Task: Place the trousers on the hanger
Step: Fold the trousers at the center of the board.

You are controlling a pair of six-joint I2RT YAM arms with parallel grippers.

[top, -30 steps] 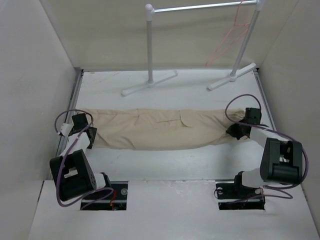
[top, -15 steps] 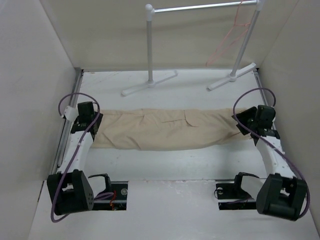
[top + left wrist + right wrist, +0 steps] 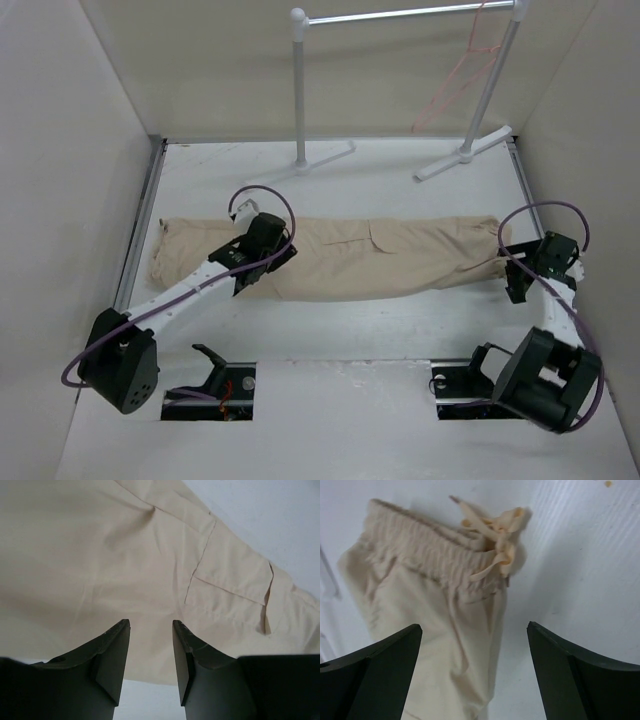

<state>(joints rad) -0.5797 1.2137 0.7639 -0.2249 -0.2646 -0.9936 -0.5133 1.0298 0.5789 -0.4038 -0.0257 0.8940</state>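
Across the table [image 3: 400, 320] lie beige trousers [image 3: 400, 255], folded lengthwise, drawstring knotted.

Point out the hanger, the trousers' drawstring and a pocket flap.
hanger [image 3: 440, 95], top external view, lower wire arm.
trousers' drawstring [image 3: 501, 550], right wrist view, its knot.
trousers' pocket flap [image 3: 231, 575], left wrist view, flap's middle.

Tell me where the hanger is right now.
In the top view, far right: the hanger hangs from the white rail beside its right post, beyond the trousers.
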